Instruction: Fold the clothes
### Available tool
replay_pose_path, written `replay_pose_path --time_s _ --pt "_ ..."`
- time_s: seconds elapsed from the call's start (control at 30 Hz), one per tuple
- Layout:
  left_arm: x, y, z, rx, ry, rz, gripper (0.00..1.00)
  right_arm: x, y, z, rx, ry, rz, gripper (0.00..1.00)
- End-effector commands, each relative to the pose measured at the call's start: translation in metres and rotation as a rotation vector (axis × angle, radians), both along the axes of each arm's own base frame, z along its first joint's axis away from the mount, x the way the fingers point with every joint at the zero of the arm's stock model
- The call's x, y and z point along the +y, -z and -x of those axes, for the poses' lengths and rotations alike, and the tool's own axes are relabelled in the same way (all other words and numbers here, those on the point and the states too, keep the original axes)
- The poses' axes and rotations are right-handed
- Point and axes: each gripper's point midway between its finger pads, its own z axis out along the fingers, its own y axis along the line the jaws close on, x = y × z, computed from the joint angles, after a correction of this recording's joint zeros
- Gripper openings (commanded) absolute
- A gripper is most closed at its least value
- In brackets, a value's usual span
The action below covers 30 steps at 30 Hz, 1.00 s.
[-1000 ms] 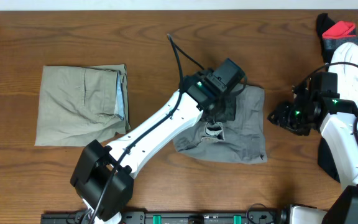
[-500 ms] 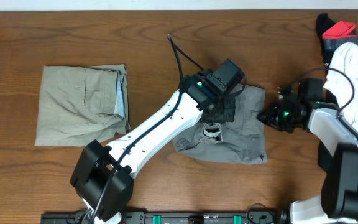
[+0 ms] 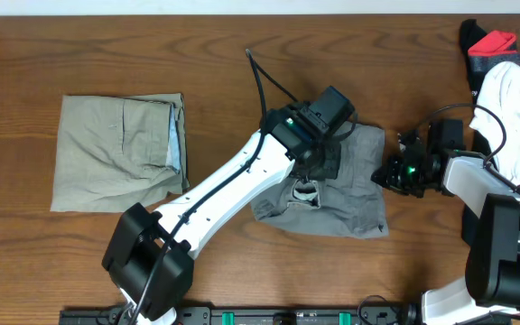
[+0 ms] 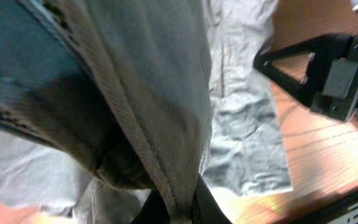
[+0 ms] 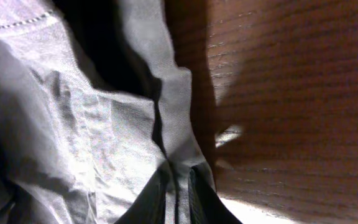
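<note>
Our left fingers (image 4: 199, 208) are clamped together on a raised fold of the grey shorts (image 3: 359, 203). The cloth bunches up between them, and the rest is spread on the counter (image 3: 224, 81) beneath. Our right fingers (image 5: 197, 199) stand narrow, pinching the shorts' edge nearest them, with bare wood just beside. The khaki shorts (image 3: 116, 162) lie folded flat, well apart to the left of the left fingers. More clothes (image 3: 513, 99) are heaped behind the right fingers.

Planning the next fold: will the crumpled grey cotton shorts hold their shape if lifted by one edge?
Probably not: the crumpled grey cotton shorts drape and wrinkle, so likely floppy. Likely light too, bunching where the left fingers pinch a seam.
</note>
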Motion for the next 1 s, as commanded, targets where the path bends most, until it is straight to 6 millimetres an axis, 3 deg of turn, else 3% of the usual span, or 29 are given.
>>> replay_pose_path --time_s 0.0,0.13,0.23,0.57,0.67,0.73,0.83,0.97 --pt "-0.007 -0.034 -0.001 -0.042 0.032 0.05 0.06 -0.02 0.042 0.026 0.146 0.03 0.129 0.13" --pt "-0.02 -0.053 0.008 -0.056 0.066 0.081 0.06 -0.02 0.053 0.033 0.187 0.026 0.125 0.11" --pt "-0.034 -0.054 0.02 -0.048 0.101 0.104 0.06 -0.02 0.055 0.035 0.197 0.026 0.127 0.11" --pt "-0.071 -0.025 0.045 0.013 0.165 0.107 0.06 -0.02 0.055 0.037 0.207 0.025 0.125 0.11" --pt "-0.074 -0.012 0.047 0.035 0.168 0.088 0.08 -0.019 0.055 0.038 0.211 0.025 0.125 0.11" --pt "-0.074 -0.007 0.046 0.041 0.168 0.079 0.26 -0.019 0.055 0.039 0.217 0.026 0.124 0.11" --pt "-0.077 -0.007 0.044 0.023 0.191 0.088 0.43 -0.019 0.055 0.04 0.22 0.026 0.123 0.11" --pt "-0.076 -0.009 0.043 0.012 0.209 0.088 0.51 -0.02 0.054 0.042 0.236 0.037 0.12 0.17"
